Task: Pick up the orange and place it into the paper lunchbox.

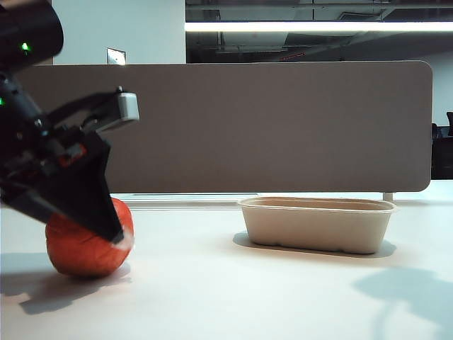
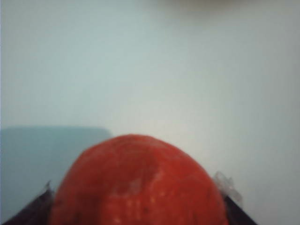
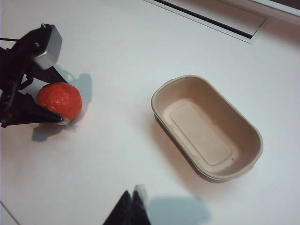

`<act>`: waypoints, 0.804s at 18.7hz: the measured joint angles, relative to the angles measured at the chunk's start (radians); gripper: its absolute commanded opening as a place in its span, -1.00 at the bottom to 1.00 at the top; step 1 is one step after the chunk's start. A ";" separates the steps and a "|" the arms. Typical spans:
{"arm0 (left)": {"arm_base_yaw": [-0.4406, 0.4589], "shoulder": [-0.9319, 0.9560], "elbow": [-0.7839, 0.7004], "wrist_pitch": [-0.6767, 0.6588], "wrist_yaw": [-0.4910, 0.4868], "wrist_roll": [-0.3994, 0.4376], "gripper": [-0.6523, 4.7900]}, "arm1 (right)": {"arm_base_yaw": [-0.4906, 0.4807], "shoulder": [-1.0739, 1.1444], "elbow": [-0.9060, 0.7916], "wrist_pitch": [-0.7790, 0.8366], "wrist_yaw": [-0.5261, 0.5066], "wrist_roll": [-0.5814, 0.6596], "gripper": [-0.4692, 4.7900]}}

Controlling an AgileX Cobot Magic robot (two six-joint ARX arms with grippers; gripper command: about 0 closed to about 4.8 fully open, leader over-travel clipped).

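The left gripper (image 1: 106,230) fills the near left of the exterior view, tilted down over the orange (image 1: 81,251), its dark fingers spread wide and straddling the fruit, one finger (image 1: 92,205) crossing in front of it with its pale tip low beside the skin. In the left wrist view the orange (image 2: 138,185) sits between the two finger edges, filling the gap; whether the pads press on it cannot be told. The orange rests on the white table (image 1: 226,297), wrinkled and red-orange. Well apart to the right stands the paper lunchbox (image 1: 318,225), beige, oblong, with nothing in it, as the right wrist view shows (image 3: 206,126). Behind runs a grey partition panel (image 1: 269,127). The right gripper (image 3: 132,206) hangs above the table near the lunchbox, its dark fingertips pressed together and holding nothing.
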 measured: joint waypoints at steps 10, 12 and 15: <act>0.000 0.032 0.000 0.046 0.083 -0.002 0.68 | 0.000 0.000 0.000 -0.030 0.000 0.000 -0.85; 0.000 0.032 0.005 0.075 0.083 -0.040 0.68 | 0.000 0.000 0.000 -0.055 0.002 0.000 -0.85; -0.001 0.032 0.064 0.099 0.105 -0.084 0.69 | 0.000 0.000 0.000 -0.114 0.036 0.000 -0.85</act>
